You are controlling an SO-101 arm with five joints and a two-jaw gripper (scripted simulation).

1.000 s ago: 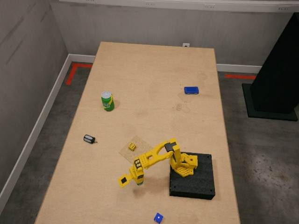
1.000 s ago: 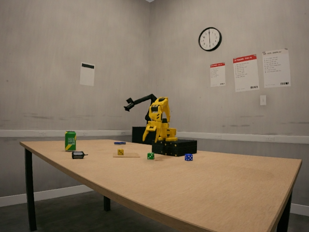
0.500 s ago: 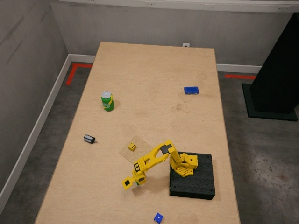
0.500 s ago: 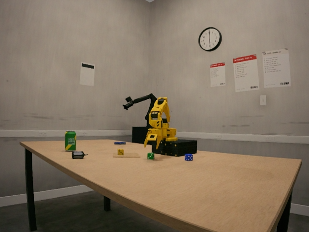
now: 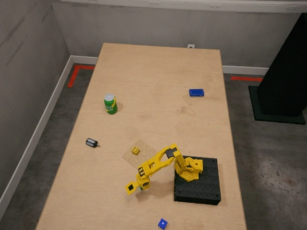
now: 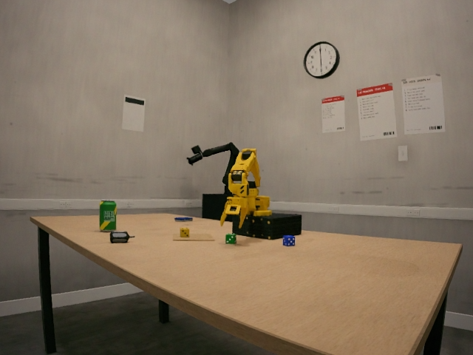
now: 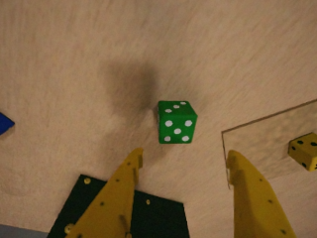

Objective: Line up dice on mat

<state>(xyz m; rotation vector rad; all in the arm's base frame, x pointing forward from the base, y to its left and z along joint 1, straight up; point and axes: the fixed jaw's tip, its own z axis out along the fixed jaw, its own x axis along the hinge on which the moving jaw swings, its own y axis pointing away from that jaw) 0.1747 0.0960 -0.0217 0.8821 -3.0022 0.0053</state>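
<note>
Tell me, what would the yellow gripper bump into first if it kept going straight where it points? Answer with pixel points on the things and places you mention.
Probably the green die (image 5: 141, 188) (image 6: 230, 238) (image 7: 177, 122), just below the gripper (image 5: 135, 191) (image 6: 231, 224) (image 7: 184, 151); it might reach the table (image 5: 153, 111) (image 6: 286, 282) (image 7: 238, 59) instead.

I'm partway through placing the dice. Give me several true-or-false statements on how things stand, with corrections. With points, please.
The yellow die with black pips (image 5: 135, 150) (image 6: 184, 232) (image 7: 305, 151) is on the thin square mat (image 5: 128, 155) (image 6: 194, 237) (image 7: 248, 144). True.
The blue die with white pips (image 5: 162, 224) (image 6: 288, 239) (image 7: 5, 123) shows six on top. False: one.
The end effector (image 6: 230, 225) (image 7: 185, 156) holds the green die with white pips (image 6: 230, 238) (image 7: 176, 122). False: its fingers are open above it.
The green die is off the mat. True.
</note>
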